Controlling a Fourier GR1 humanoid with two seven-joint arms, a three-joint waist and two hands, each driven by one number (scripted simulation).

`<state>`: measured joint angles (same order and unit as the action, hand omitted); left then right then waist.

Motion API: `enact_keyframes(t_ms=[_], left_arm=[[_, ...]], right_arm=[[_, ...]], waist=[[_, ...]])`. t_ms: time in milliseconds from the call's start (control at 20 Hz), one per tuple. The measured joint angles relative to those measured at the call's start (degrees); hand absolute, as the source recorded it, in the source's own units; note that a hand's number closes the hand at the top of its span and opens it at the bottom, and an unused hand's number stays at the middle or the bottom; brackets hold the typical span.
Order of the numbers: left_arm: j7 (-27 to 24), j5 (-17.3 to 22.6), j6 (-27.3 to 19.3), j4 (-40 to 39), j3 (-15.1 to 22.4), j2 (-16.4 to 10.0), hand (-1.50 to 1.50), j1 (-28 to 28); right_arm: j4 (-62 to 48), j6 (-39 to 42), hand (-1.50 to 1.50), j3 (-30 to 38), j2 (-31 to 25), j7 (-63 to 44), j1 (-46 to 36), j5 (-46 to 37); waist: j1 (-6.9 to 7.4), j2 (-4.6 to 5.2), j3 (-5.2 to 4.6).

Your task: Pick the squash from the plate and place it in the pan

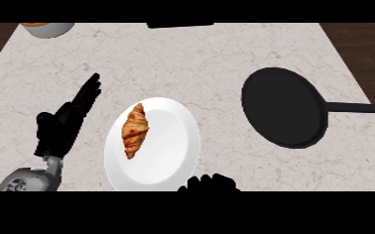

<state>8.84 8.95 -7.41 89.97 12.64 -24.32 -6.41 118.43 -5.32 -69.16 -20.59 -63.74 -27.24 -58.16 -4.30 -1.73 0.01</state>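
A golden-brown curved croissant (135,130) lies on the left side of the round white plate (172,148) — well apart from the round black pan (284,106). Beside the plate rests the left hand (58,129), fingers straight and close together. The right hand (209,182) peeks in below — I cannot tell its shape.

I'm seeing a golden-brown croissant (135,130) lying lengthwise on the left part of the white plate (172,144). The black pan (282,106) is sitting apart to its right, handle pointing right.

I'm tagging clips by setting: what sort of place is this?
Probably a kitchen counter: a pale stone-look worktop holds a black pan and a white plate carrying a croissant-shaped food.
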Motion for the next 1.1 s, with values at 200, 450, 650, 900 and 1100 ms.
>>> enact_keyframes(t_ms=[200, 450, 650, 900, 1100], left_arm=[[-0.4, -0.14, 0.66, 0.67, 0.03, -0.08, 0.0, 0.69], [-0.49, -0.29, 1.44, 0.23, 0.04, 0.64, 0.0, -0.62], [1.02, -0.61, 1.63, 1.13, -0.03, 1.06, 0.0, -1.81], [1.35, -1.07, 2.88, 1.75, -0.49, 1.1, 0.0, -1.83], [1.19, -1.96, 3.24, 0.58, -0.65, 2.19, 0.0, -2.79]], right_arm=[[3.92, -0.37, 1.5, 3.62, -2.1, -0.44, 4.83, -7.75], [12.63, -3.39, 1.5, 7.84, -7.09, 1.2, 14.1, -11.83], [13.5, -9.83, 1.5, 13.13, -9.74, 4.77, 20.56, -10.63], [6.69, -18.6, 1.5, 23.69, -13.0, 11.88, 23.36, -2.92], [-1.15, -24.58, 1.5, 31.45, -15.01, 18.34, 23.61, 3.11]], waist=[[1.0, 0.56, 0.03], [1.95, 1.25, 0.07], [2.99, 1.57, 0.12], [4.06, 1.83, 0.1], [4.29, 1.9, 0.08]])
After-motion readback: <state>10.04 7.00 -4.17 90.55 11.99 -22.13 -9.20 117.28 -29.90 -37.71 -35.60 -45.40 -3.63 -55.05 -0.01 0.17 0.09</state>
